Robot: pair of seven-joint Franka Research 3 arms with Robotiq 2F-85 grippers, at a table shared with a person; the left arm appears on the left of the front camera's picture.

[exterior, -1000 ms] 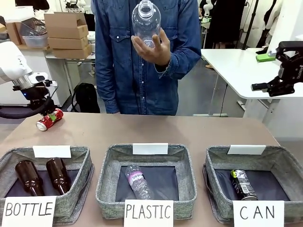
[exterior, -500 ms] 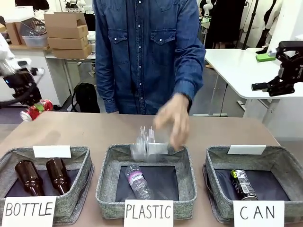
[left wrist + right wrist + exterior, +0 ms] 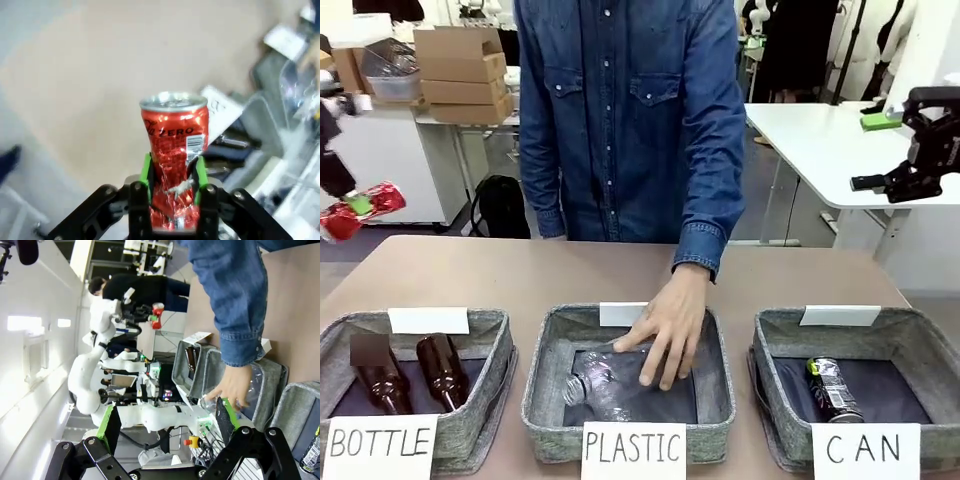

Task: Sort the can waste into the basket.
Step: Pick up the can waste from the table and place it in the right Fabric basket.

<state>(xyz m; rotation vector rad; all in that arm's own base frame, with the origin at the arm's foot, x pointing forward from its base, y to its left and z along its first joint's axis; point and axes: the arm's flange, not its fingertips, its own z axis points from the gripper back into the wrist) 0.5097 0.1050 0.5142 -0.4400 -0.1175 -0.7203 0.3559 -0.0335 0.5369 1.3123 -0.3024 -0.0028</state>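
- Lifted off the table [image 3: 520,272] and swung out to the left edge of the front view since a second ago: left gripper [image 3: 353,203], carrying the red can [image 3: 375,200].
- Dropped over the same second from chest height into the PLASTIC basket [image 3: 542,352]: the person's hand [image 3: 660,338], now resting on a clear bottle [image 3: 588,384].
- Clamped on the red can's lower half, green pads [image 3: 146,172] on either side, metal crumpled and pinched in between them.
- From the left wrist view: glossy red skin, silver top rim, black "ZERO" lettering, a small barcode patch, top end pointing away from the fingers.
- From the front view instead: red can tilted and blurred, well above the table, far from the CAN basket [image 3: 776,338] at the opposite end.
- Spread wide with nothing between the fingers: right gripper [image 3: 167,425], held high off the table's right side.
- Lying on the CAN basket's dark bottom, left of centre, top end toward the person: black can [image 3: 833,388] with green-yellow print.
- In the right wrist view, turned sideways: the white left arm [image 3: 97,325] far off with a red speck at its tip, plus the denim sleeve [image 3: 235,295] reaching down.
- Side by side in the BOTTLE basket [image 3: 488,330]: two brown bottles [image 3: 442,370].
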